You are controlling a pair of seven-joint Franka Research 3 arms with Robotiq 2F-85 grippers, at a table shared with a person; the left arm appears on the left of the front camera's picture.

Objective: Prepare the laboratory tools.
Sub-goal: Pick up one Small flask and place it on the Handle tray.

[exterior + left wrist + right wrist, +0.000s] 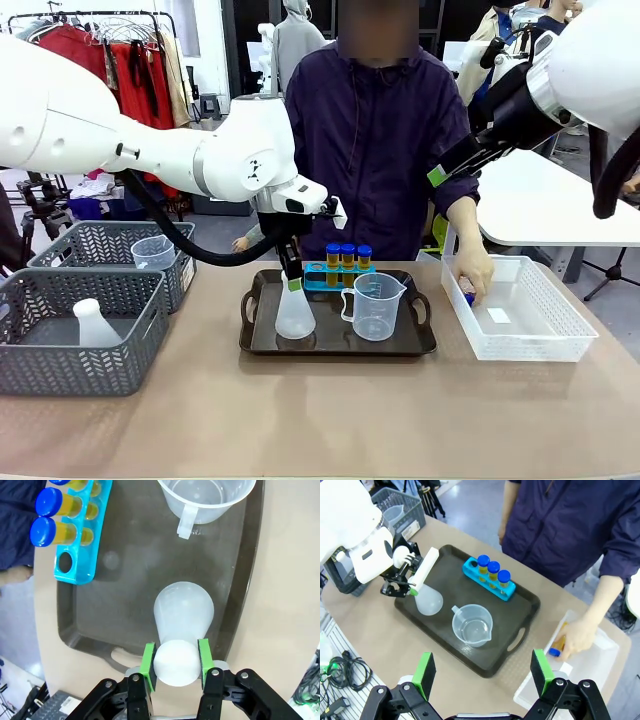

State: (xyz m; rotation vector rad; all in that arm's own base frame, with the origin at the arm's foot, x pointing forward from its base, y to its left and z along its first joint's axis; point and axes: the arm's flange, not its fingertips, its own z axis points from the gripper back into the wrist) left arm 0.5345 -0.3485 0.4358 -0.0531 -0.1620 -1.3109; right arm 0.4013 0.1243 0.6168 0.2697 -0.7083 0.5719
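Observation:
On the black tray (330,342) stands a translucent white conical flask (294,316), and my left gripper (293,284) is shut on its neck. In the left wrist view both green pads (148,661) press that neck, with the flask (184,611) widening below. Beside it is a clear handled beaker (375,306) (205,495). At the tray's far side, a blue rack (340,273) (75,555) holds three blue-capped tubes of yellow liquid and has one empty hole. The person's hand (472,272) holds another tube (559,645) in the white basket. My right gripper (482,672) hangs open high above the table.
Two grey mesh baskets (60,372) stand at the left; the near one holds another flask (95,325), the far one a clear beaker (152,252). A white basket (520,350) sits right of the tray. The person stands close behind the tray.

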